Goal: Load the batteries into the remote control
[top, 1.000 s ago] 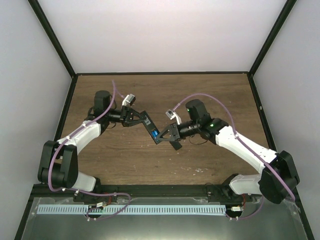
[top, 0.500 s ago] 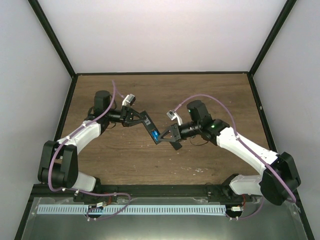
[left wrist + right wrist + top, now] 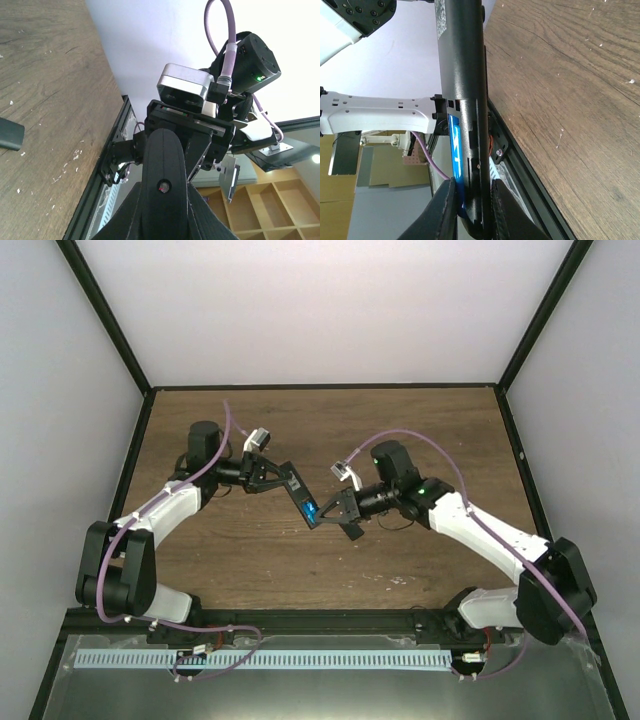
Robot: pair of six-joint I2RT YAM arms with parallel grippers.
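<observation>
Remote control [image 3: 300, 496] is up in the air over mid table [image 3: 400, 420], slanted. L gripper [image 3: 283, 478] is clamped tight on its end twd table's far-left. R gripper [image 3: 325, 517] is nearly closed on the other end, fingers [image 3: 442, 212] pressing both sides. Two blue batteries sit in the recess at that end. A flat black piece [image 3: 10, 135] lies on the table.

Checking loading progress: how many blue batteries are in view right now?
2: two blue batteries sit in the recess of the remote control.
</observation>
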